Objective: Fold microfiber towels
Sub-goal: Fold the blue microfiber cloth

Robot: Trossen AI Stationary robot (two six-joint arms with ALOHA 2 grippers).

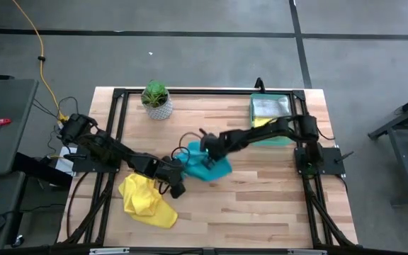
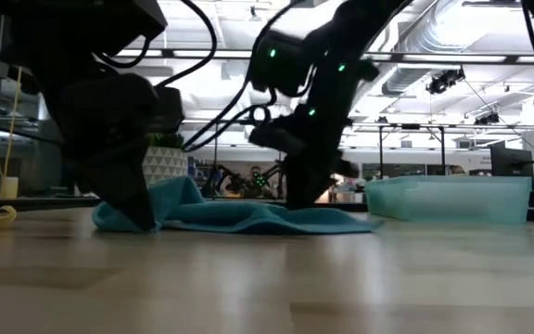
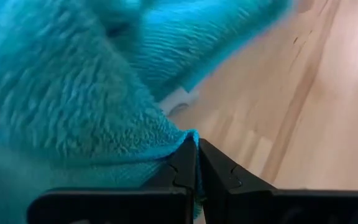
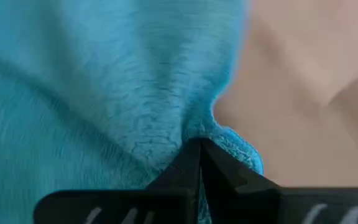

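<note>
A teal towel (image 1: 205,166) lies rumpled on the wooden table, about mid-table; it also shows in the low view (image 2: 239,218). My left gripper (image 1: 178,181) is shut on its left end, low at the table (image 2: 142,221). My right gripper (image 1: 207,150) is shut on its far part (image 2: 304,199). A yellow towel (image 1: 146,202) lies crumpled near the front left, touched by no gripper. A grey-white cloth and a yellow one lie in the green tray (image 1: 270,119). My left gripper pinches a hemmed corner (image 3: 184,138) of the teal towel between its two fingers (image 3: 180,165). It comes slanting down from the table's left. That end stays low at the table, and the cloth humps up slack beside it (image 2: 182,190). My right gripper pinches a bunched bit of the towel's edge (image 4: 219,134) between its two fingertips (image 4: 185,163). It comes slanting down from the table's right and far side. The cloth puckers toward the fingertips; the rest lies on the table.
A small plant in a white pot (image 1: 156,100) stands at the far left. The translucent green tray (image 2: 448,198) stands at the far right. Bare wood lies at the front right (image 1: 275,205).
</note>
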